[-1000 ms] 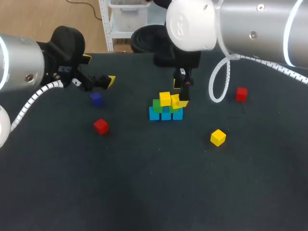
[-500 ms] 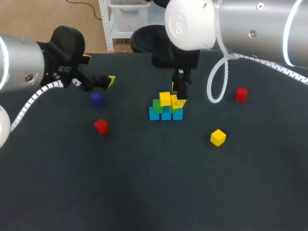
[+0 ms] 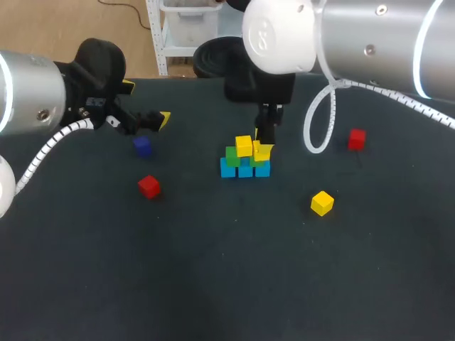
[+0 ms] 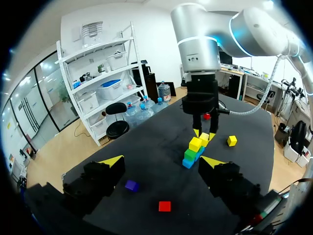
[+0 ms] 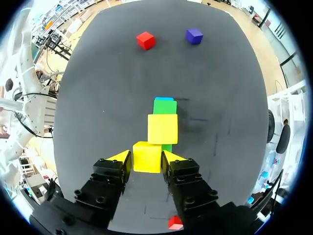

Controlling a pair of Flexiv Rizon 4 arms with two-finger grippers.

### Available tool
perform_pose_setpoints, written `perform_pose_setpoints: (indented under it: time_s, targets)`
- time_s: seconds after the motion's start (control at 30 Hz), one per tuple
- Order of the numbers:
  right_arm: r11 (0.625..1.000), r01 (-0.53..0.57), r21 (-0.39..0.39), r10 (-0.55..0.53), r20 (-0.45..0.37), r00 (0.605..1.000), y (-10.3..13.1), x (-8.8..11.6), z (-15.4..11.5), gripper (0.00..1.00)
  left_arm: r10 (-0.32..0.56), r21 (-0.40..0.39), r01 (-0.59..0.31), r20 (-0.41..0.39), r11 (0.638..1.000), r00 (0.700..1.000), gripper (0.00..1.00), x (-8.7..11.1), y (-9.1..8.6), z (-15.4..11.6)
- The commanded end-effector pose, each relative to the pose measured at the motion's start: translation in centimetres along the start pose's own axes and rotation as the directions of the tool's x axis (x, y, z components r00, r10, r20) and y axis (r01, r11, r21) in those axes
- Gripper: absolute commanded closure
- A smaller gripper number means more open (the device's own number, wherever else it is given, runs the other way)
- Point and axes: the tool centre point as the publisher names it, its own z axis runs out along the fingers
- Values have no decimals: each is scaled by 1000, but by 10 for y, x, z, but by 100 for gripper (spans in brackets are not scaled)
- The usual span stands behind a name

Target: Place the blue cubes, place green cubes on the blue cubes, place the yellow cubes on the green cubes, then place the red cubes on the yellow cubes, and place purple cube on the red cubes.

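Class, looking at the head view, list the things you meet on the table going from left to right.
purple cube → left-hand red cube → cube stack → loose yellow cube → right-hand red cube

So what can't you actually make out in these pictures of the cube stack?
Second green cube: right wrist view, only a sliver shows under the yellow cube held by the right gripper; head view, cube and gripper cover most of it.
Blue cubes: right wrist view, one edge shows beyond the farther green cube; their number is hidden there.
One red cube: right wrist view, partly behind the gripper's body.
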Motion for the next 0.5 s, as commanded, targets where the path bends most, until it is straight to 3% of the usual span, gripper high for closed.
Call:
perform_pose_setpoints:
  time_s: [0.03,0.5]
  targets:
    - [1000,-3,6,3,-2,1000,0,0,1,61,1,4,-1,4,1000,1000,0,1,1,0]
    - [999,-23,22,23,2,1000,-4,1,2,68,1,4,-1,4,1000,1000,0,1,1,0]
